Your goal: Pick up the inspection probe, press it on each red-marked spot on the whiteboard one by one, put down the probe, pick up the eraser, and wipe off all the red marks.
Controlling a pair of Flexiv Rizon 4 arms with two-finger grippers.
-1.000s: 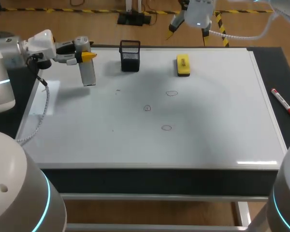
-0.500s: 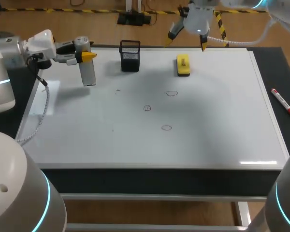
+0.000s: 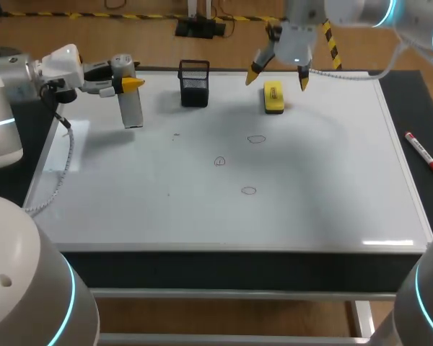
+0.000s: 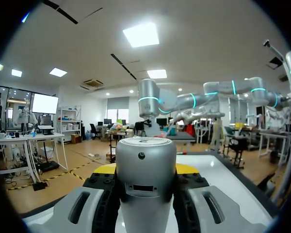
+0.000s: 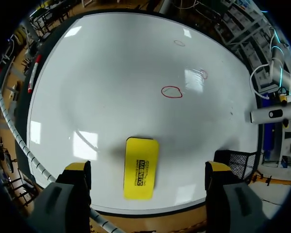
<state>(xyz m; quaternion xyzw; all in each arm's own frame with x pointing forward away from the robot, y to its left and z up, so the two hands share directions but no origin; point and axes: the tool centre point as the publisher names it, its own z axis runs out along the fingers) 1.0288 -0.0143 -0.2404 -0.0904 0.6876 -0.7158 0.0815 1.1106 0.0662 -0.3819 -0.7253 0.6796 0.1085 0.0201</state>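
Hovering above the eraser (image 3: 273, 98) at the whiteboard's (image 3: 325, 202) one o'clock, our right gripper (image 3: 278, 79) has its fingers spread wide. Our left gripper (image 3: 128, 83) is clamped on the probe (image 3: 131, 108) at ten o'clock. Three red marks (image 3: 256, 139) sit near centre.

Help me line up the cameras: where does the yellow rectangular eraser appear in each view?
Head view: yellow rectangular eraser at the whiteboard's far edge, right of the black mesh cup.
Left wrist view: not in it.
Right wrist view: eraser between the right gripper's open fingers.
Shared landmark: the grey cylindrical probe, visible in all three.
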